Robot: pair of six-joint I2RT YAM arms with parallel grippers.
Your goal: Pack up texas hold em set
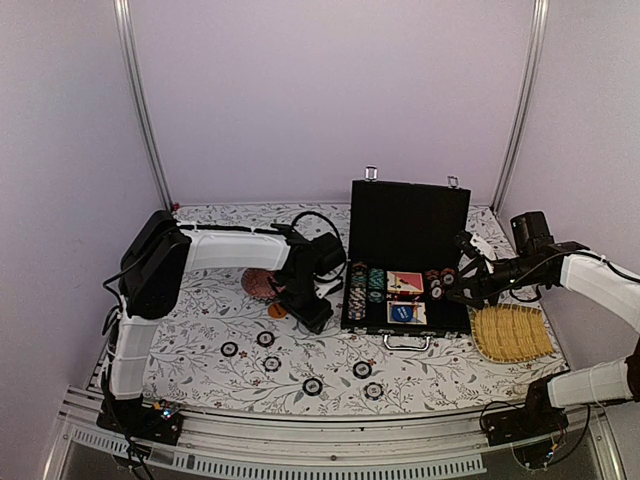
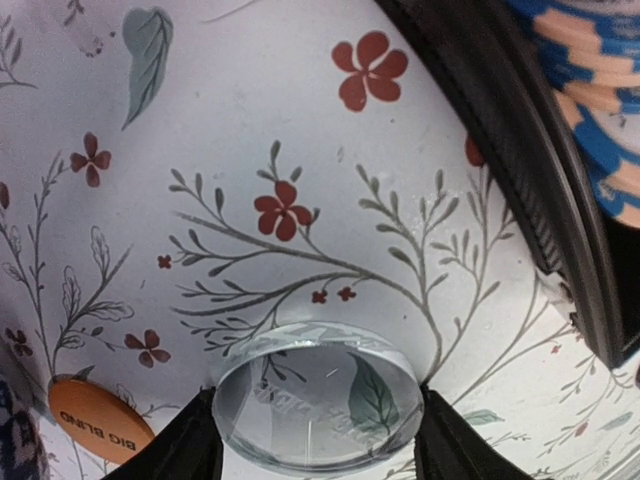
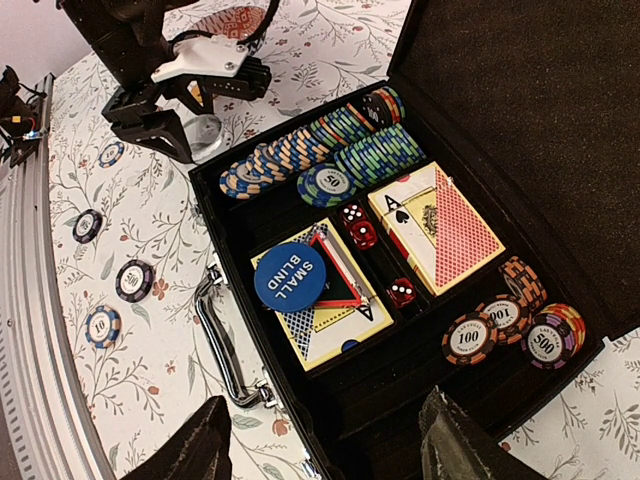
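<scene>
Clear disc (image 2: 318, 400) is held up off the table (image 1: 200, 330), nearest the left wrist lens, with the left claw (image 2: 316, 440) straddling it. Fingers are tight to both edges.

Black briefcase (image 1: 408, 225) lies open mid-table with its lid upright. Chip rows, cards and dice are already inside. Its left wall is just beside the left claw.

Right claw (image 3: 325, 440) hovers over the case's near right corner, fingers apart, holding nothing.

6 loose chips (image 1: 312, 386) lie on the table in front of the case. Orange disc (image 2: 100, 432) lies near the left claw's finger, not touching.

Risks:
- Clear disc looks thin and slick, so a pinch on its rim may make it squirt out or tip. It is also hard to see if dropped.
- Any sideways drift likely bumps the case wall, shifting the case and spilling the chip rows.
- Left finger may nudge the orange disc.
- Right claw dropping lower could knock the 100 and 500 stacks.
</scene>
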